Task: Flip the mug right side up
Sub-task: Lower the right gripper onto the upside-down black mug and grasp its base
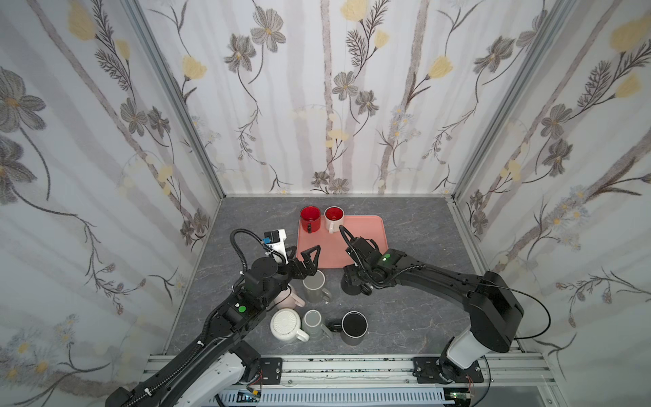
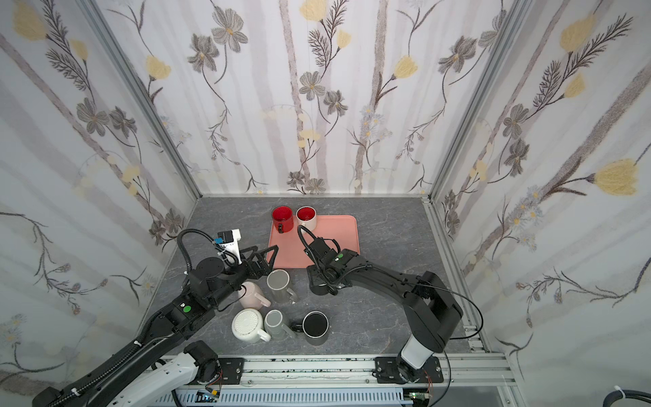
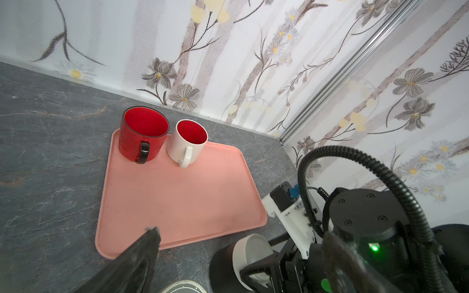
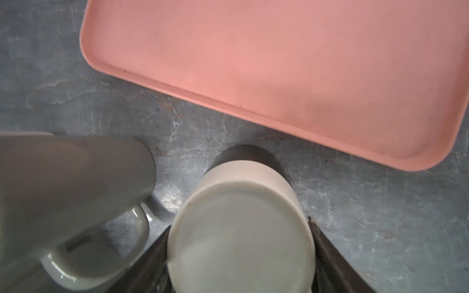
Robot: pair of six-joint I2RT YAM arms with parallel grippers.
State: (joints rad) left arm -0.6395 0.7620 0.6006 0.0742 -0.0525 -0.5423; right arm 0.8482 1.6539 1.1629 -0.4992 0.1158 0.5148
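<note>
Beside the tray, near edge: right gripper straddling the inverted mug

On the surface, the mug is standing mouth-down just short of the tray, pale base facing up, long axis running vertical. Both fingers are lying along opposite walls, probably so that a wrist roll can right it; whether they are squeezing cannot be told. The left gripper is hovering spread wide and empty above a tall grey mug, seemingly out of the way

Black mug mostly under right arm
</note>
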